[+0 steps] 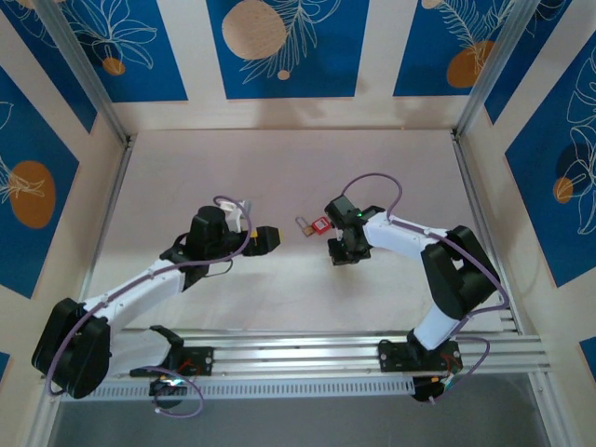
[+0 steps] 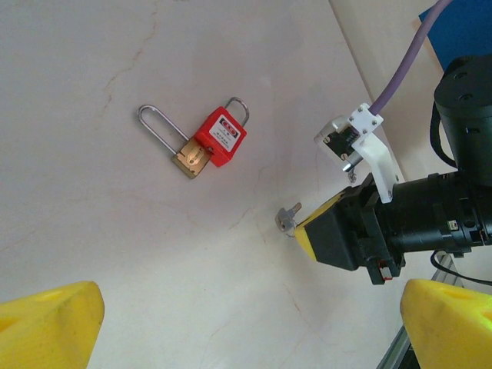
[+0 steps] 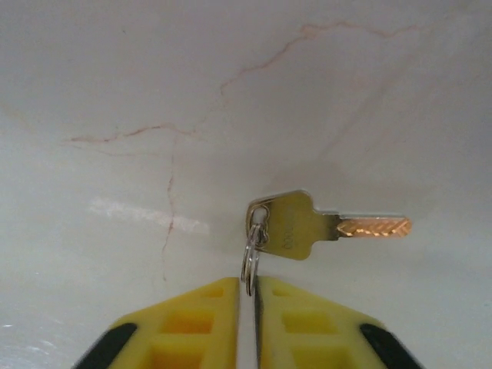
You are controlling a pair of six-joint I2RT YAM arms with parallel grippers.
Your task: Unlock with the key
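The right jaws are clamped on the ring (image 3: 250,265) of the key (image 3: 296,228), its blade pointing sideways, low at the surface (image 1: 279,168). The left jaws stand wide apart. The red padlock (image 2: 221,137) and brass padlock (image 2: 192,160), touching, lie between the arms, with bare surface around them out to the side rails (image 1: 104,219).

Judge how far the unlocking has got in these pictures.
Done: the right hand grips the key by its ring. In hand: bringing it across. Left: the key is apart from the red padlock and brass padlock; insert and turn.
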